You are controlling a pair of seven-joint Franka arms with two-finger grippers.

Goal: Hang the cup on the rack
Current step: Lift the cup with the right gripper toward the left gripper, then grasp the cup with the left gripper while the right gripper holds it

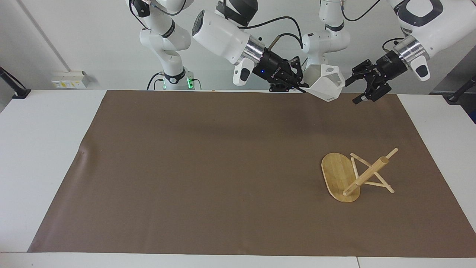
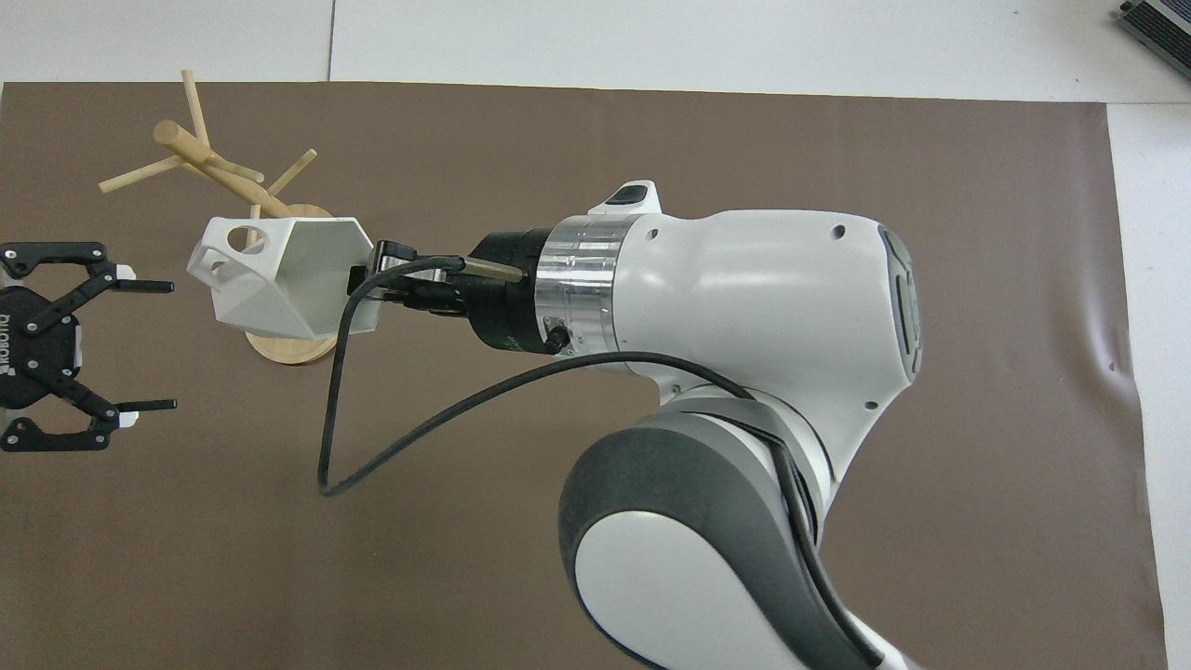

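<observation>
Both grippers aloft: right gripper (image 1: 302, 88) grips cup (image 1: 327, 85) (rack (image 1: 340, 178) beneath).

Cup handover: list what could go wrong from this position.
1. The right pincer holds the cup only by its rim, high in the air; if it lets go before the open left pincer closes, the cup could fall.
2. The rack stands upright on the mat, its pegs sideways, so hanging may fail unless the cup is lined up with one.

White wall (image 1: 74, 37), white table (image 1: 37, 149), brown mat (image 1: 204, 167)
</observation>
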